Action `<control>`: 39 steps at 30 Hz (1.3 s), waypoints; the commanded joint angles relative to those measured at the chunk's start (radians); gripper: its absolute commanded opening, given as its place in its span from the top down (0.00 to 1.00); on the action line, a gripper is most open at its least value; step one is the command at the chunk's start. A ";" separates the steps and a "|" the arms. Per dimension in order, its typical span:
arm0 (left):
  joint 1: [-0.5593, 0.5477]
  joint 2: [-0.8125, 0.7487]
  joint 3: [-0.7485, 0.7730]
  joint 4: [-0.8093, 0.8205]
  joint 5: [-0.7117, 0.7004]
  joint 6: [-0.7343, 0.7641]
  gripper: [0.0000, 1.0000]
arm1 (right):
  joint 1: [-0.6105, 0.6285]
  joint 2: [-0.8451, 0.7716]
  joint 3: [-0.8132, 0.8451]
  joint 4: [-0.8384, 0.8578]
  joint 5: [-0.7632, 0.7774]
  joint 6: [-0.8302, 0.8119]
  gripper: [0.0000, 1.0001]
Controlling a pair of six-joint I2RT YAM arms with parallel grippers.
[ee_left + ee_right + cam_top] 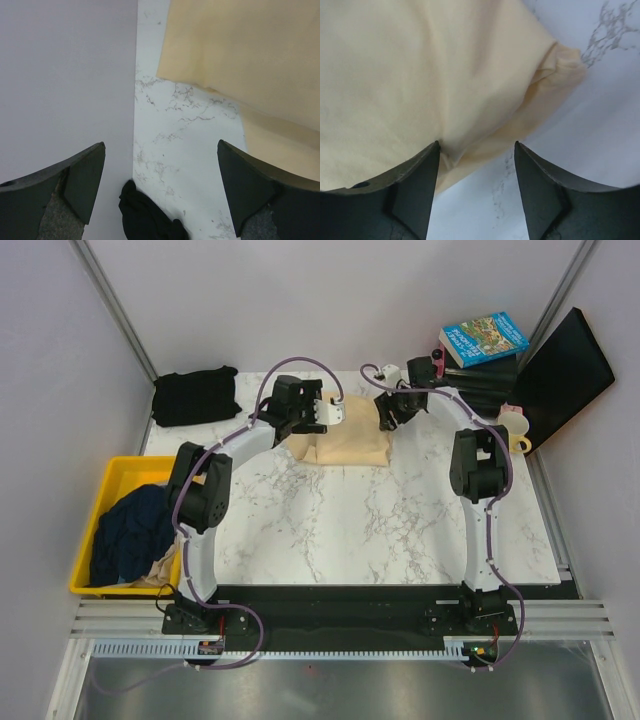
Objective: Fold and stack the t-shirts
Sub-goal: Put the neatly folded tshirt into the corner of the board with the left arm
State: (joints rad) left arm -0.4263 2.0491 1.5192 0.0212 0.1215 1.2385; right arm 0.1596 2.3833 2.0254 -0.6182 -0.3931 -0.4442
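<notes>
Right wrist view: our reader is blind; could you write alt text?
A folded cream-yellow t-shirt fills most of the frame, lying on a white marble table. The right gripper hangs open over the shirt's edge, dark fingers apart, holding nothing.

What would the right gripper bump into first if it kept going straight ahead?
Most likely the cream-yellow t-shirt: its folded edge lies just ahead of the right gripper and its open fingertips, with the marble table under it. How close it is, I can't judge.
</notes>
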 commanded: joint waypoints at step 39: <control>0.313 0.448 0.894 -1.090 0.669 -1.065 0.00 | 0.139 0.027 0.136 -0.074 -0.110 -0.050 0.36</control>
State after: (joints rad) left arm -0.1131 2.4447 2.3707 -1.0901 0.7181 0.2916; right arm 0.2981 2.4126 2.1155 -0.6807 -0.5137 -0.4767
